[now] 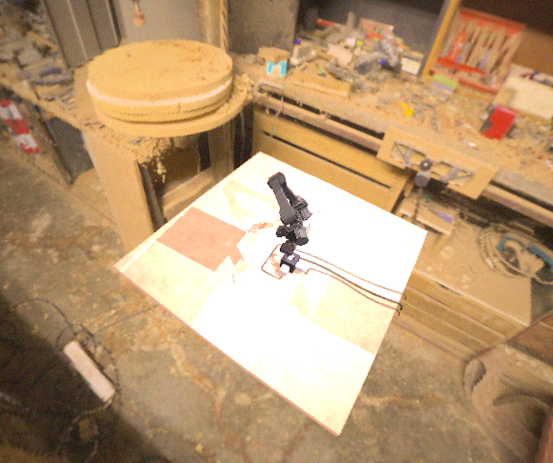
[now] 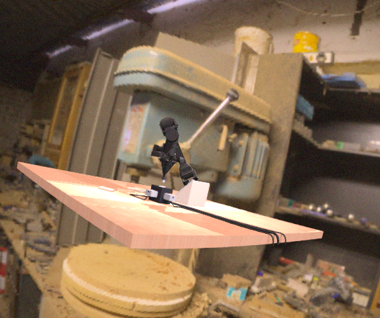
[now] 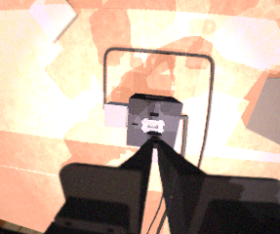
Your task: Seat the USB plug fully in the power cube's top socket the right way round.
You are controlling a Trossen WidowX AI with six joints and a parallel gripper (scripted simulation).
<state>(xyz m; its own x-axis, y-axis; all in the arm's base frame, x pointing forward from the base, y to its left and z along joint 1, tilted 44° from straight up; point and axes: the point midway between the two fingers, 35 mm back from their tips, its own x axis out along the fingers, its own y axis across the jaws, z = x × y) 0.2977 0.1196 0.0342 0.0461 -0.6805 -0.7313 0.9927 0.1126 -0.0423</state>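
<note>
Pale metal, small: USB plug (image 2: 163,180), upright below the fingertips, apart from the socket. Hand, black, two tapered fingers (image 1: 289,250) (image 2: 163,176): together, clamped on the plug. Beneath: black power cube (image 1: 294,259) (image 2: 158,194) (image 3: 139,134), with white-rimmed top socket (image 3: 145,127). At its side, white block-shaped plug (image 1: 284,269) (image 2: 151,193) (image 3: 116,115); outward, thin dark cables (image 1: 351,283) (image 2: 231,222) (image 3: 211,97) crossing the pale wooden table (image 1: 286,339) (image 2: 217,240) (image 3: 18,93).

Handling, as judged: keep the tip clear of the rim, give the plug a half turn about its upright axis, align it, then lower straight; twisting inside the socket could jam it or drag the cube.

Views: exterior shows the gap beneath the plug, which the top view does not resolve; wrist shows the socket's outline, unseen from the exterior. Which way round the plug faces: cannot tell.
</note>
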